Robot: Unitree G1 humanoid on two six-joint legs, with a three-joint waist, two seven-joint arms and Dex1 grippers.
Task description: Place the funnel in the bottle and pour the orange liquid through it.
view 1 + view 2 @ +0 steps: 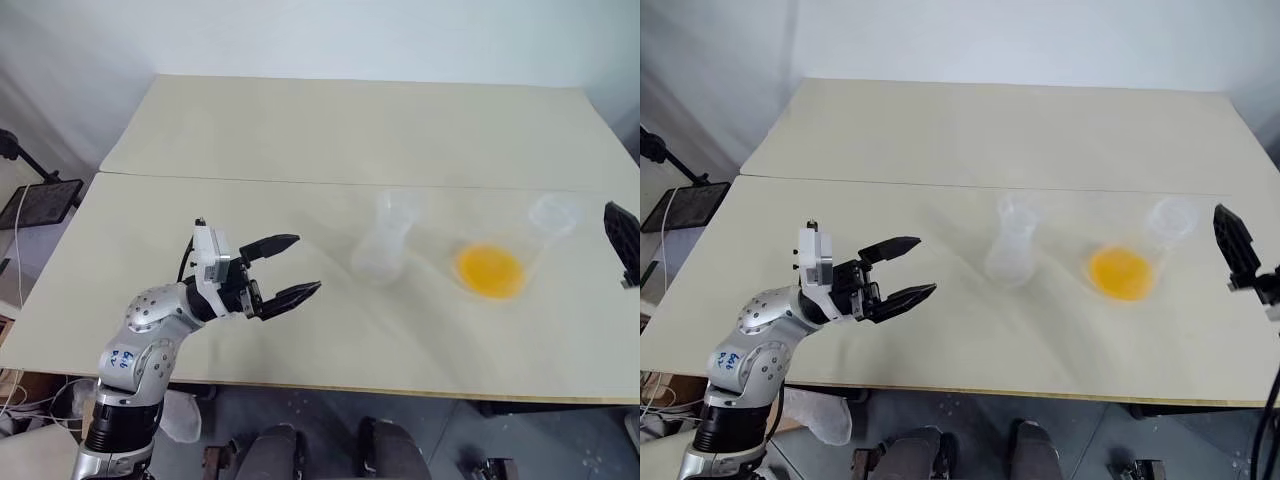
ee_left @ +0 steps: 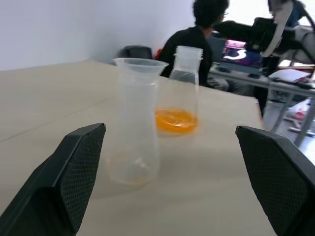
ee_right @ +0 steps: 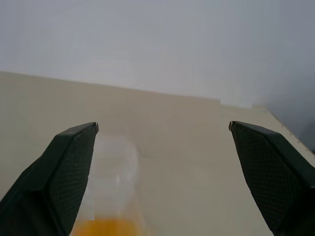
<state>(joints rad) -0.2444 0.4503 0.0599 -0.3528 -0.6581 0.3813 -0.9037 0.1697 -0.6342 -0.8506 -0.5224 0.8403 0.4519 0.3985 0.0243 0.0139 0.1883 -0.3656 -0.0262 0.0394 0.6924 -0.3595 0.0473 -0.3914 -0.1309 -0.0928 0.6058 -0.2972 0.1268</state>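
On pale worktop [image 1: 300, 130], right of centre: clear wide-based plastic bottle [image 1: 505, 255], narrow neck, with bright orange liquid [image 1: 490, 270] pooled in its base. Just left of it, apart: clear tall flared-mouth plastic vessel [image 1: 385, 240], upright, only a faint orange tinge at its bottom

Left end effector [image 1: 308, 262] released, jaws spread, grasping nothing, hovering well left of both vessels and pointed toward them. Right end effector [image 3: 162, 128] likewise released and empty, off beyond the bottle at the worktop's right edge

Progress, as judged: liquid sits almost wholly in one vessel, nothing held, so a pour looks either complete or not begun; cannot tell which. Small clear funnel not made out; flared rim could be it seated, unconfirmed

Views compared: left wrist view gives side profiles, the bottle's ribbed neck and a seated person behind. Head views give layout and spacing
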